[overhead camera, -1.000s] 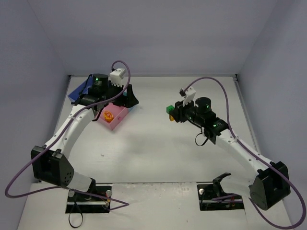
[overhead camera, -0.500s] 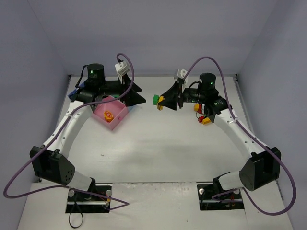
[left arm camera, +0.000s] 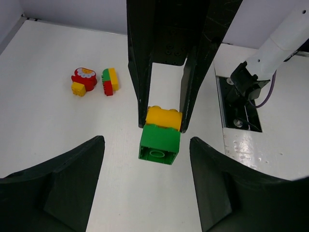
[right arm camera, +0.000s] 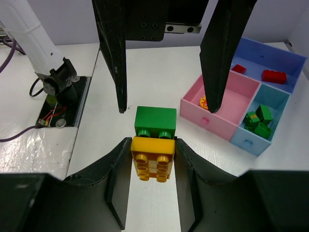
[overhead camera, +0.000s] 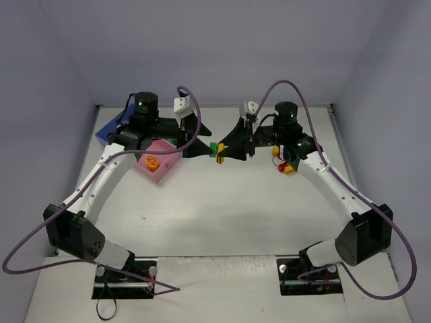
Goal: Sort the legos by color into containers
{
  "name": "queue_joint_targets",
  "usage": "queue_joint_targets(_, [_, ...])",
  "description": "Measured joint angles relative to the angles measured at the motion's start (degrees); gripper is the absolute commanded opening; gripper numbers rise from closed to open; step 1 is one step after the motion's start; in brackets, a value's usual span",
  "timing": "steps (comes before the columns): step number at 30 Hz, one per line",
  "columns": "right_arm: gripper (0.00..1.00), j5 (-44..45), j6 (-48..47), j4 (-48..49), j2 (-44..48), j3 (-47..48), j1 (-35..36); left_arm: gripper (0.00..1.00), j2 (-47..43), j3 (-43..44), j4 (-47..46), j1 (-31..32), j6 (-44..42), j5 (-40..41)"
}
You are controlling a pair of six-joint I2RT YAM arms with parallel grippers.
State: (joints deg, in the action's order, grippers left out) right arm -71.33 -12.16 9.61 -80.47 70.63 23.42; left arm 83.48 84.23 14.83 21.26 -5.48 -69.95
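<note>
- A two-brick stack is pictured clamped in the right gripper (right arm camera: 152, 145). Its jaws are closed on the yellow studded plastic brick (right arm camera: 151, 159), and the green studded plastic brick (right arm camera: 155, 122) is left projecting toward the opposite arm.
- The left gripper (left arm camera: 147, 139) is seen spread wide, one finger on either side of the green brick and touching nothing. It appears to be placed so that the two colours can be pulled apart before sorting.
- The hand-off is staged above the white bench (overhead camera: 222, 215), near the middle of its far edge.
- The small three-compartment plastic tray (right arm camera: 217, 126) is set toward the far left corner. Red bricks (right arm camera: 273, 76) are lodged in its blue compartment (right arm camera: 260, 53), green pieces (right arm camera: 258, 121) in the teal compartment (right arm camera: 275, 99), and an orange item (right arm camera: 203, 101) in the pink compartment (right arm camera: 234, 92).
- Two mixed-colour lego clusters (left arm camera: 83, 80) are left unsorted on the bench toward the far right corner.
</note>
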Motion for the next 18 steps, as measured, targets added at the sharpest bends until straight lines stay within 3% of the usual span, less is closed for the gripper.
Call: queue_joint_targets(18, [0.0,-0.55,0.04,-0.02,0.0,0.0,0.57,0.59,1.75,0.52,6.08,1.57,-4.96,-0.42])
